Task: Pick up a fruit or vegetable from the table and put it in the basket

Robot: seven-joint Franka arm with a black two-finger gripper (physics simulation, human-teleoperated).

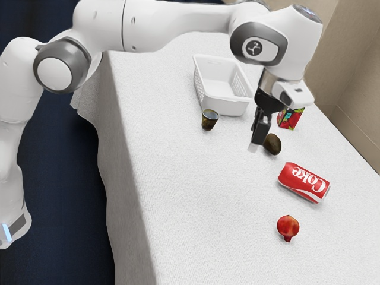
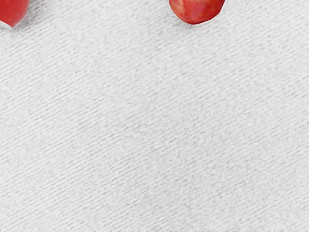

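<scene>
Gripper (image 1: 257, 140) — near 1 dark-brown fruit (image 1: 273, 144).

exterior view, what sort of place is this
Possibly a dining room, going by the cloth-covered table with a pomegranate and a Coke can on it.

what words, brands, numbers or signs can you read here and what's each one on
"Coke": white letters on the red can
No words, just a round sign with a small dark symbol: on the arm
Carton: any print is too small to read
I can make out no numbers
</scene>
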